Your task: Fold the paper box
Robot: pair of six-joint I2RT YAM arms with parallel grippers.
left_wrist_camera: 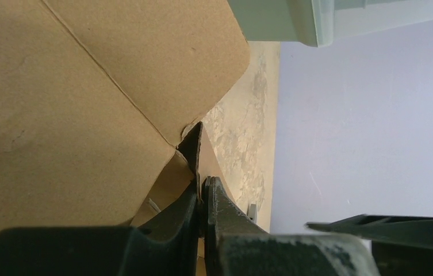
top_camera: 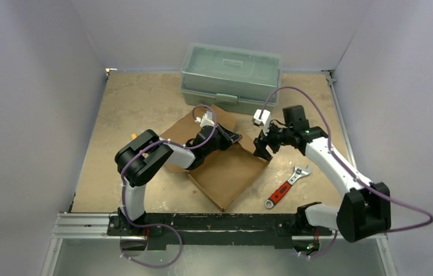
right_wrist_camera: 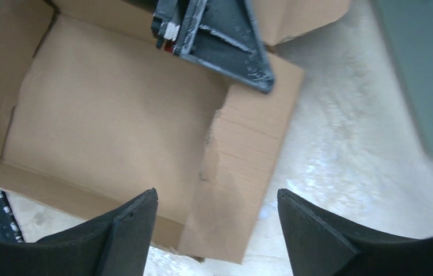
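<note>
Brown corrugated cardboard, the paper box (top_camera: pixel 228 172) lies partly formed beneath both pincers. The left gripper (left_wrist_camera: pixel 201 167) has its fingers pressed together, pinching a thin raised wall at a crease corner. The right gripper (right_wrist_camera: pixel 217 207) is spread wide just above the box's flat side flap, touching nothing, with the left gripper just ahead of it.

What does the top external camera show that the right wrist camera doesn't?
Only the top external view shows the red-handled adjustable wrench and both arms whole. Both views show the inside of the paper box, its floor with walls raised on several sides. Both show the left gripper at the box's far wall, the open right gripper and the table.
</note>
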